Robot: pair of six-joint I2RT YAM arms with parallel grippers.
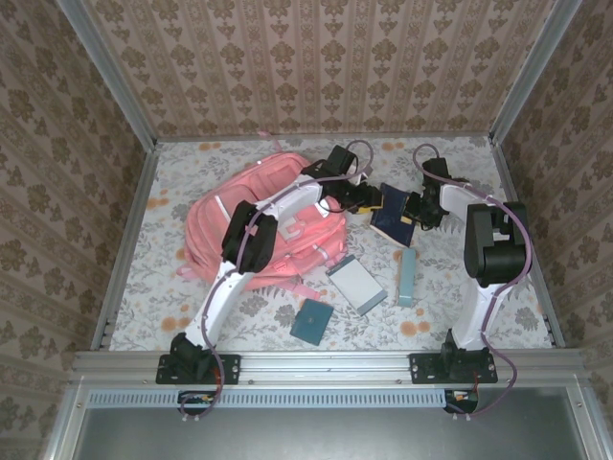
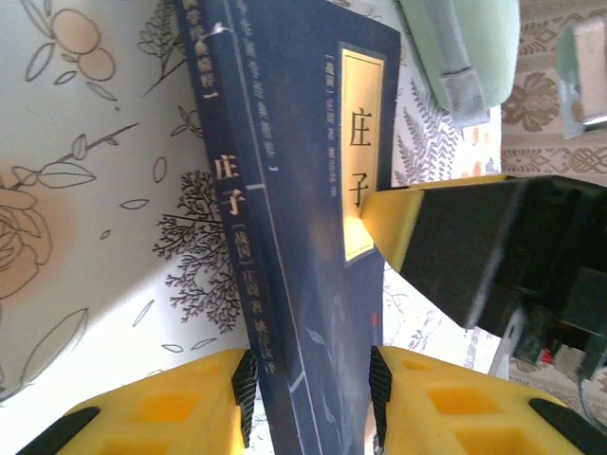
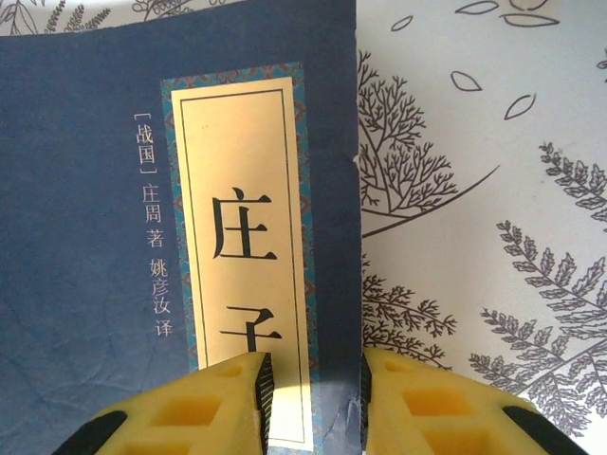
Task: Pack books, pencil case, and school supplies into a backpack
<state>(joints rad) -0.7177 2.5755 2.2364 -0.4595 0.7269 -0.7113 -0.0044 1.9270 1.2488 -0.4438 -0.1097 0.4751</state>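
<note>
Backpack (image 1: pixel 259 225), pink, is laid on the worktop (image 1: pixel 153 287); its inside can't be seen. Just R of it a navy book (image 1: pixel 393 218) w/ yellow label is between the L pincer's part-open fingers, not yet clamped. The R pincer (image 3: pixel 313 365) is set narrow at the cover's edge; grip can't be told. Nearer than the backpack, a grey-white book (image 1: pixel 356 285), slim teal box (image 1: pixel 407 276) and dark-teal pad (image 1: pixel 311 322) are laid flat. Worktop is floral-clothed; walls (image 1: pixel 316 67) are papered w/ damask.
</note>
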